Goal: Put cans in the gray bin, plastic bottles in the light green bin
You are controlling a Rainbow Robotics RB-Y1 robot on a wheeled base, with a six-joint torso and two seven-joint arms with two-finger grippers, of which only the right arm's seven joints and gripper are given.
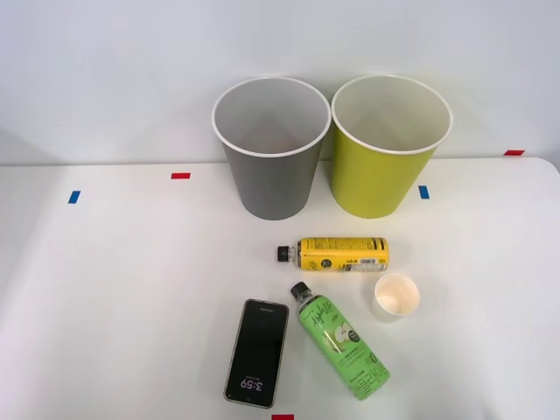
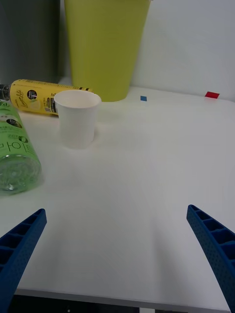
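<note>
The gray bin [image 1: 271, 149] and the light green bin [image 1: 385, 149] stand upright side by side at the back of the table. A plastic bottle with a green apple label [image 1: 339, 339] lies on its side near the front, black cap pointing to the bins. A second bottle with a yellow label [image 1: 337, 254] lies crosswise between it and the bins. In the wrist view my right gripper [image 2: 116, 210] is open and holds nothing, low over bare table, with the green bottle [image 2: 12, 146] off to one side, the yellow bottle [image 2: 36, 97] and the light green bin [image 2: 105, 44] beyond. Cans are out of view.
A white paper cup [image 1: 396, 296] stands upright right of the green bottle; from the wrist it is the white cup [image 2: 77, 118] straight ahead. A black phone [image 1: 257, 352] lies left of the green bottle. Coloured tape marks dot the white table [image 1: 105, 289].
</note>
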